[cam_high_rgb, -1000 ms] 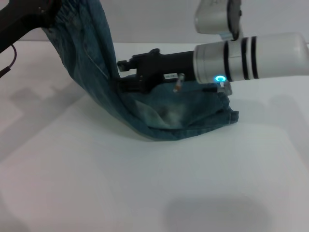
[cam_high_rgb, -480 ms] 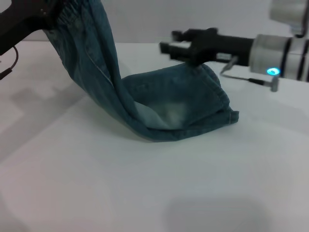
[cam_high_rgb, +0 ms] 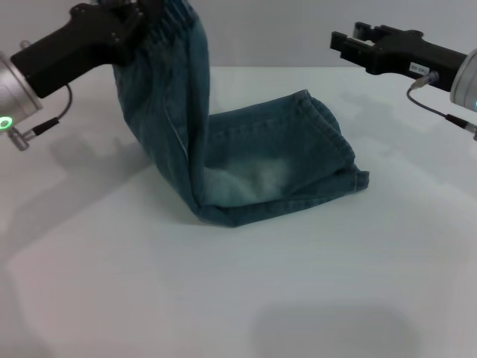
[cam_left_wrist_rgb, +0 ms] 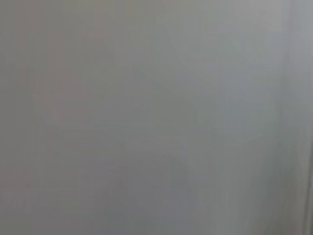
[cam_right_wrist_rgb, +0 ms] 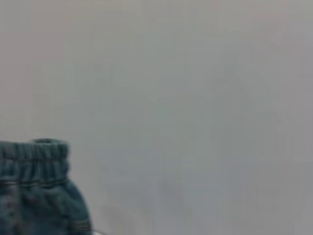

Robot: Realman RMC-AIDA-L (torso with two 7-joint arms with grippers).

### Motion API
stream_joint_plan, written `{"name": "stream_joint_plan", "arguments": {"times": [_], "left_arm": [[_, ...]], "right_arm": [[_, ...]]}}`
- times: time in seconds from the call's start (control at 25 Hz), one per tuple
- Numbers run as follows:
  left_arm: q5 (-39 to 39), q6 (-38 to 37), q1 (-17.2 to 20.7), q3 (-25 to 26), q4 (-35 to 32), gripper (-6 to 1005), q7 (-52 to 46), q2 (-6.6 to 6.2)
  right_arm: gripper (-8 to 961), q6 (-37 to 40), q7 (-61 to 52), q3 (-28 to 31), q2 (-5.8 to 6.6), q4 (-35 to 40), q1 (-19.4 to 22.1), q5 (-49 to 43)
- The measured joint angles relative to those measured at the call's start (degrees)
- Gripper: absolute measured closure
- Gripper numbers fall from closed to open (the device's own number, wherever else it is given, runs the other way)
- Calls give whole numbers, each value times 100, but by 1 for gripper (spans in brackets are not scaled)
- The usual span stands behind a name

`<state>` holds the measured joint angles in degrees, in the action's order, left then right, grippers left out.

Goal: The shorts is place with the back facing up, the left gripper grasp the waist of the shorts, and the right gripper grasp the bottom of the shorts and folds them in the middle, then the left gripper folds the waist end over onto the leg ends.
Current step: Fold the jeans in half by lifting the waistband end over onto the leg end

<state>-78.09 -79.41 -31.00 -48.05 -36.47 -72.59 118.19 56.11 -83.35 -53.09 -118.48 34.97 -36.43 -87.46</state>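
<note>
Both arms have moved since the frames before: the right gripper (cam_high_rgb: 344,41) has pulled back from the shorts (cam_high_rgb: 246,160) and now hangs in the air at the far right, and the left gripper (cam_high_rgb: 128,19) has carried the waist of the shorts (cam_high_rgb: 170,16) in toward the middle, so the hanging cloth stands more upright than it did.

From the head view, the left gripper is up high at the far left, and its fingers are closed tight on the puckered waist band. From there the denim hangs down in a tall sheet with a long straight edge on its right side. It bends at the bottom, where the fold touches the white table (cam_high_rgb: 246,291).

Other half of the shorts lies flat on the table, reaching off to the right. The leg ends (cam_high_rgb: 339,160) are stacked there, with one corner poking out at the right edge. A pale faded patch (cam_high_rgb: 257,175) shows near the bend.

The right gripper holds nothing. Its fingers are partly open, and it is well away from the cloth, above the far side of the table.

Lots of bare table lies in front of the shorts and to both sides.

From the right wrist view, the gathered waist band (cam_right_wrist_rgb: 33,161) shows in one corner. The left wrist view shows only plain grey
</note>
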Motion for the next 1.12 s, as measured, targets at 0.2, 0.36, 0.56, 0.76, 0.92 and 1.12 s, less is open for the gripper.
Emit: {"name": "stream_joint_plan", "arguments": {"times": [0.2,0.36,0.56,0.76,0.92,1.12], "left_arm": [[37,-14,-157,-331,100,962,-63,10],[189,35,-233,-687,133,962,-78,17],[352,237,-330,-937,146,962,-35,26],[377,692,-514,-1420,149,963,-57,29],[432,740,-659,-1597,150,948,-98,37],[755,786,-722,-1777,149,863,-60,48]], "right_arm": [[423,-279,4,6,8,5,76,1],[423,-307,34,94,9,-13,123,1],[423,-312,68,212,10,-35,150,1],[423,-312,71,245,9,-46,163,1],[423,-358,79,247,9,-49,160,1],[423,-444,95,247,9,-57,134,-21]]}}
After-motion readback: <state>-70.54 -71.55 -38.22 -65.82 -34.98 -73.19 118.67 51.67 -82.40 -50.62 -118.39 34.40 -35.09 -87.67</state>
